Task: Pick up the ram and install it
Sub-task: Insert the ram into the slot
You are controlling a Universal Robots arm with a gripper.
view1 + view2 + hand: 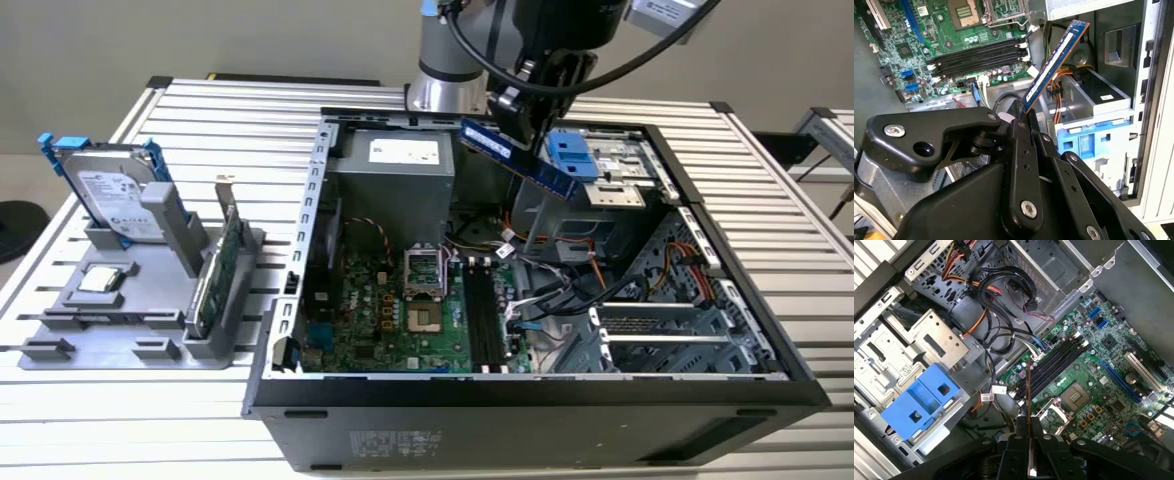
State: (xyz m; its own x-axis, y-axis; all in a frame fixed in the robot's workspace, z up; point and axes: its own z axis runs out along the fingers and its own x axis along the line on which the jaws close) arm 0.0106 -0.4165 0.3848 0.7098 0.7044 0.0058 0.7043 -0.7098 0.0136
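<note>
My gripper clamps the ram near its middle, tilted above the open case, probably to reach the memory slots.

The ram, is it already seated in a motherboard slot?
No, in the second wrist view the ram is clamped in the end effector, apart from the empty slots.

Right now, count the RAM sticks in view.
1: the long dark ram stick, in the jaws of the gripper above the open black computer case. Its memory slots look empty; others may be hidden.
</note>
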